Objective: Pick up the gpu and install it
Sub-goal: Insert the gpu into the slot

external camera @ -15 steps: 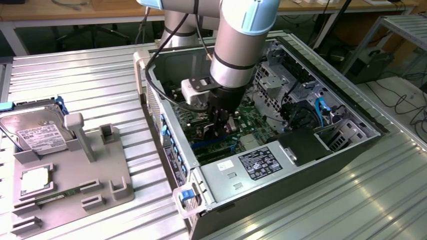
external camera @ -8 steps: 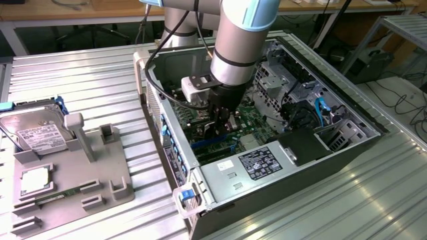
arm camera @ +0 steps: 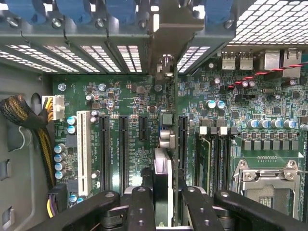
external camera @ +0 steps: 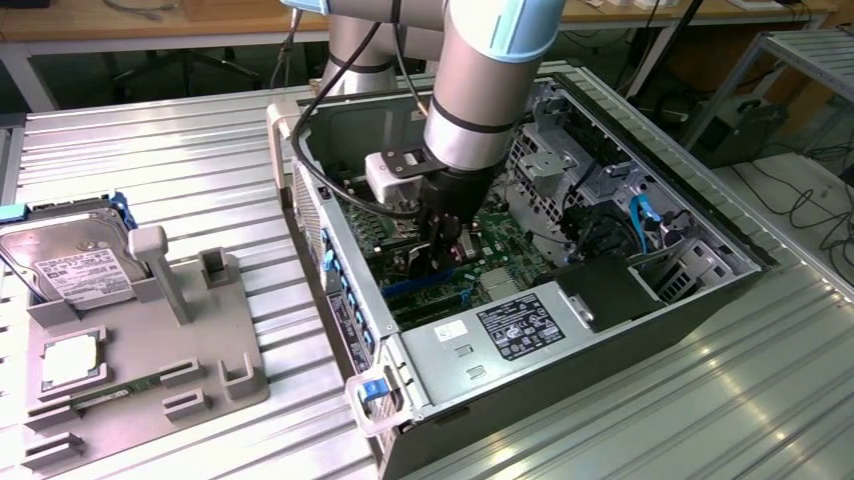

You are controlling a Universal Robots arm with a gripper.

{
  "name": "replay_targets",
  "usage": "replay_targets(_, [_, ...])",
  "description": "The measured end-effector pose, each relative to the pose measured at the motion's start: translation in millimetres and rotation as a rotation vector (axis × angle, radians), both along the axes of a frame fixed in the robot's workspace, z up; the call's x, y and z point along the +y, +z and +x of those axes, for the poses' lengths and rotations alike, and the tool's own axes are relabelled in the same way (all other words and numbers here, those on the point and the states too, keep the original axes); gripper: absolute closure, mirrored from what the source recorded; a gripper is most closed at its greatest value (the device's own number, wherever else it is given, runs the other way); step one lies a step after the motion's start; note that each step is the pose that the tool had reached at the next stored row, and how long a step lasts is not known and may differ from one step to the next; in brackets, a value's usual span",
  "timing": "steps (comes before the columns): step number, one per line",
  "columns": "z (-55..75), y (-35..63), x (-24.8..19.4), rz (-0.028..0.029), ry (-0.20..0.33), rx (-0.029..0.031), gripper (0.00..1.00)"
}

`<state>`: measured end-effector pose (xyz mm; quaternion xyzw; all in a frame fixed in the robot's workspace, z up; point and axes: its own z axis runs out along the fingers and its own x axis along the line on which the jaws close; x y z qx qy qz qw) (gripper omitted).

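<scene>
Silvery-edged thin gpu (arm camera: 162,166), edge-on

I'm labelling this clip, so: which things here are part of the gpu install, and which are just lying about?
Job in hand:
gpu, edge-on in the gripper
motherboard with its slots
computer case

Lying about:
hard drive in the grey holder tray
processor chip in the same tray
</scene>
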<state>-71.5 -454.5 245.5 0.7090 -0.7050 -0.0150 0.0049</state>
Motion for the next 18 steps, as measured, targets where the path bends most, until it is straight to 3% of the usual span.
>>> replay_targets(5, [0.1,0.0,0.0,0.0001,0.000,0.0003,0.73])
replay_targets(6, [0.0,0.0,-2.9,0.0001,-0.001,0.0003,0.73])
replay_targets(10, [-0.3,-0.4,-3.0,0.0000,-0.001,0.0003,0.73])
replay_targets(18, [-0.6,-10.1,-2.9,0.0001,-0.001,0.0010,0.73])
